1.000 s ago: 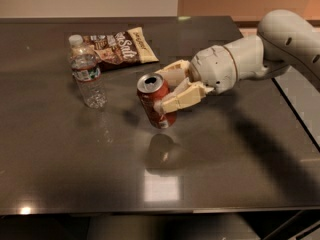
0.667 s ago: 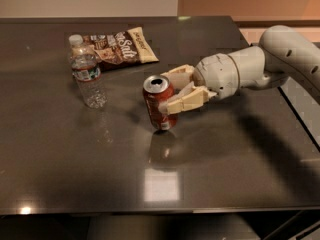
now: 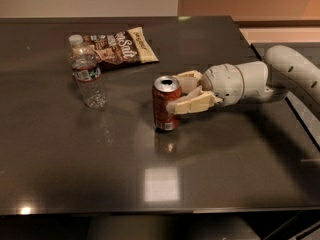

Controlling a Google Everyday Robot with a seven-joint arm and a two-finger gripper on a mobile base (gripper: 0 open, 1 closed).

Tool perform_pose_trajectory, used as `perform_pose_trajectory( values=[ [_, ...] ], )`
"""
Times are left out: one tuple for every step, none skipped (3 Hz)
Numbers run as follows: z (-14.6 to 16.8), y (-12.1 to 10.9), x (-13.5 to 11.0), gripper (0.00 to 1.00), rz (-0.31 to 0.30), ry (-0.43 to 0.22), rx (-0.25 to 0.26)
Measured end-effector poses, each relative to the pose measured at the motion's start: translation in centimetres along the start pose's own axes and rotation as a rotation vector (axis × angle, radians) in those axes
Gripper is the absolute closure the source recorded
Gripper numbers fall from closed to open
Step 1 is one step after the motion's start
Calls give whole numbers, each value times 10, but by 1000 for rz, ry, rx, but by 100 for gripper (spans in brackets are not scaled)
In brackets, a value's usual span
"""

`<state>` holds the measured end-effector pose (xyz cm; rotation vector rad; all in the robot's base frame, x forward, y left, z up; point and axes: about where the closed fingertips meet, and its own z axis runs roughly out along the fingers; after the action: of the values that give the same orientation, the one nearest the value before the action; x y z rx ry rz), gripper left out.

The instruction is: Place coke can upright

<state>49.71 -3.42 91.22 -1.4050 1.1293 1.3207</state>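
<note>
The red coke can stands upright near the middle of the dark table, silver top up, its base on or just above the surface. My gripper reaches in from the right. Its two cream fingers straddle the can's right side, one behind and one in front, opening to let it go. The white arm runs off to the right edge.
A clear plastic water bottle stands upright left of the can. A brown snack bag lies flat behind it. The table's right edge runs under the arm, and the front edge is near the bottom.
The can, held tilted a second ago, has come upright and moved slightly right and down toward the table. The gripper has begun to open and pulled a little to the right.
</note>
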Motion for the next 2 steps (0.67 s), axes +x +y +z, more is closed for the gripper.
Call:
perform_pose_trajectory(
  values=[
    [-5,-2,5,59,5,-33,5],
    [-8,-3,9,36,0,-36,13]
  ],
)
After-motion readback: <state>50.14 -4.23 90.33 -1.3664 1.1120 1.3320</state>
